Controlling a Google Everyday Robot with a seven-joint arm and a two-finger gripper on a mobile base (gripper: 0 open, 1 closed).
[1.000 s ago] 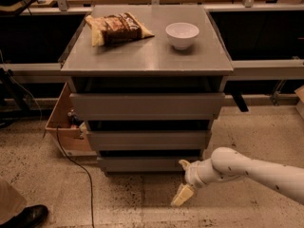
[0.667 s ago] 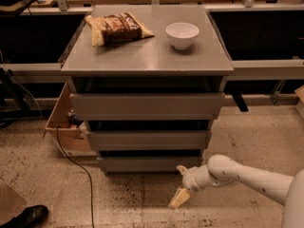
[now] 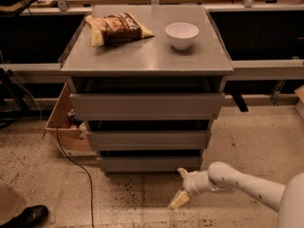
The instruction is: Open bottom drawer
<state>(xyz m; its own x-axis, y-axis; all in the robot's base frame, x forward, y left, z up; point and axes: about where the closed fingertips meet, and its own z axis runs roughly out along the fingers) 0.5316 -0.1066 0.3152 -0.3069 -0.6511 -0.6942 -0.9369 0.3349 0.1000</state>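
The bottom drawer [image 3: 149,164] is the lowest and narrowest grey slab front of the cabinet, just above the floor, and it sits pushed in. My gripper [image 3: 180,186] is on the end of the white arm coming in from the lower right. It hangs low over the floor, just in front of and below the drawer's right end. Its fingers are spread open, one fingertip [image 3: 182,173] close under the drawer's lower right corner, the other [image 3: 178,200] lower near the floor. It holds nothing.
The middle drawer [image 3: 148,139] and top drawer [image 3: 147,106] sit above. On the cabinet top lie a chip bag [image 3: 118,27] and a white bowl [image 3: 182,34]. A cardboard box [image 3: 64,122] and a cable [image 3: 78,167] are on the left, and a shoe [image 3: 28,216] is at the lower left.
The arm has sunk a little and shifted slightly left, bringing the gripper closer to the floor by the drawer's right end. The drawers have not moved.
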